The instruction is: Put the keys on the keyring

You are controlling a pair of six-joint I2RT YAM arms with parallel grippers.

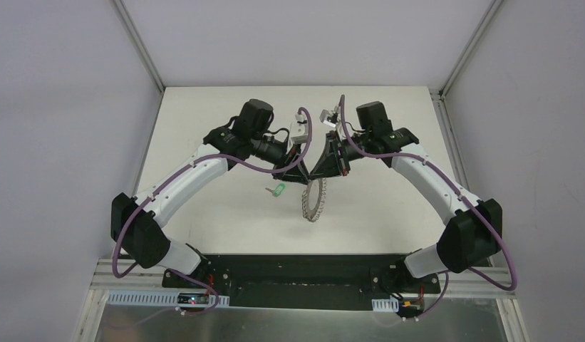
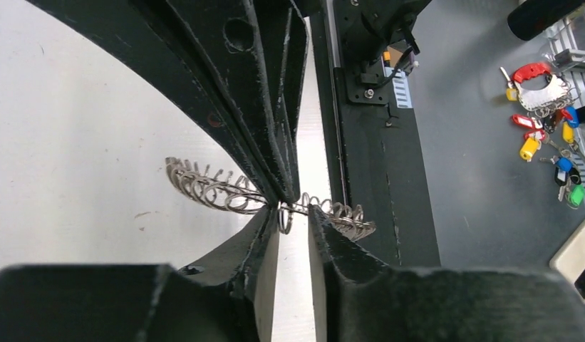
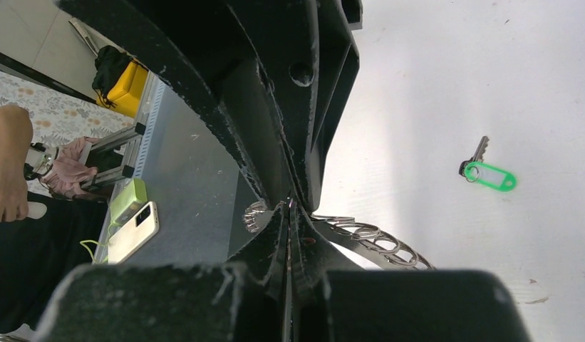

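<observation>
At the middle of the table (image 1: pixel 389 214), the right hand (image 3: pixel 289 212) is pressed together on the rim of the keyring (image 3: pixel 368 234), holding it up. Facing it tip to tip, the left hand (image 2: pixel 293 217) stands slightly spread around that fringed edge. Left of the keyring, apart from both hands, the green key (image 3: pixel 492 176) lies flat on the table.

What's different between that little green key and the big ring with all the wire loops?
The key lies flat on the table, untouched; the keyring is held up at a tilt, pinched in the right gripper. The key is far smaller than the keyring. The key has a bright green plastic head; the keyring is all grey metal, fringed with wire loops. Both show silvery metal.
</observation>
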